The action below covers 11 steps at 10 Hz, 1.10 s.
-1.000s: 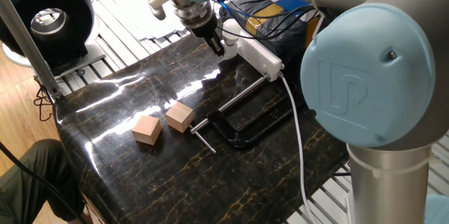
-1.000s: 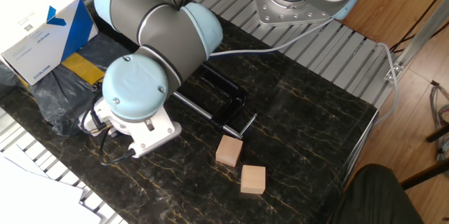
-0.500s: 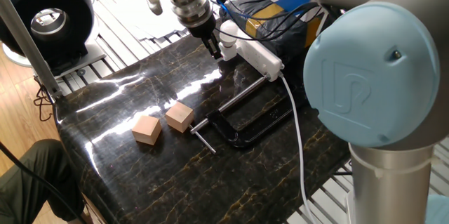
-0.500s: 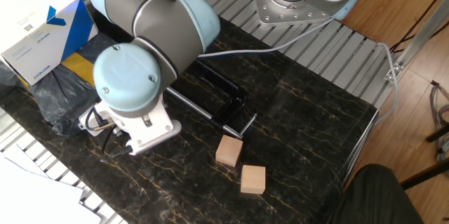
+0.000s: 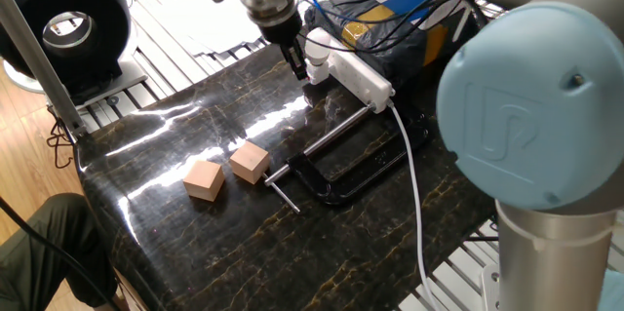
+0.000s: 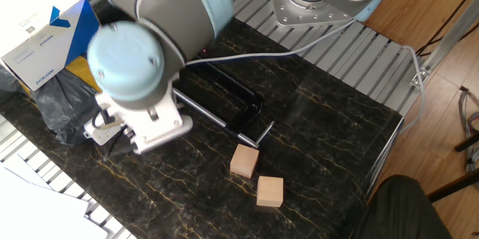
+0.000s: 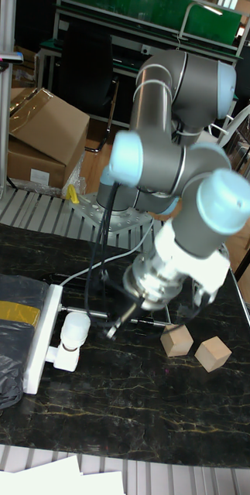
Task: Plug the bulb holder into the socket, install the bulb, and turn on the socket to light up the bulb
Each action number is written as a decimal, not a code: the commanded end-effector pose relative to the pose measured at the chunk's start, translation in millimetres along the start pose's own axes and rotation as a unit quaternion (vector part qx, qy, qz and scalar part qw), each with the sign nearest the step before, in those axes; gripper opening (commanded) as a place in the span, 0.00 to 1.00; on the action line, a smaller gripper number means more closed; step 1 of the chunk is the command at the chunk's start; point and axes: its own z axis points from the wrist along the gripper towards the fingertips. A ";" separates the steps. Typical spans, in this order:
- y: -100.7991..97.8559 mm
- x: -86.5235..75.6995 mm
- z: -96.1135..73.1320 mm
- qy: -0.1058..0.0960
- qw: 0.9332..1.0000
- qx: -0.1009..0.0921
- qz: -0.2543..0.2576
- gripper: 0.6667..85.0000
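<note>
The bulb (image 7: pixel 73 328) is seen already seated in the bulb holder (image 7: pixel 63 356), which is plugged into the near end of the socket (image 7: pixel 39 335) on the table (image 7: pixel 140 410). The hand (image 7: pixel 114 329) is held just beside the bulb with its fingers drawn together on nothing. If the switch is next, as is judged, the strip should be pressed squarely and gently, clear of the bulb.

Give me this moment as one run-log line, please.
phase: switch-on pending | bulb: in bulb holder, no glow visible | bulb holder: plugged in socket | gripper: beside bulb, apart | jaws: closed, empty
</note>
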 end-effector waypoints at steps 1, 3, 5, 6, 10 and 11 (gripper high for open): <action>36.7 10.5 -20.9 -0.019 0.999 -0.042 0.005 0.00; 45.7 31.3 -22.8 0.024 0.999 -0.044 -0.005 0.00; 43.7 45.2 -23.2 0.054 0.998 -0.041 -0.007 0.00; 35.9 43.7 -19.3 0.054 0.998 -0.030 -0.004 0.00; 29.2 31.9 -12.1 0.039 0.999 -0.019 0.008 0.00; 26.3 26.5 -11.7 0.032 0.999 -0.015 0.010 0.00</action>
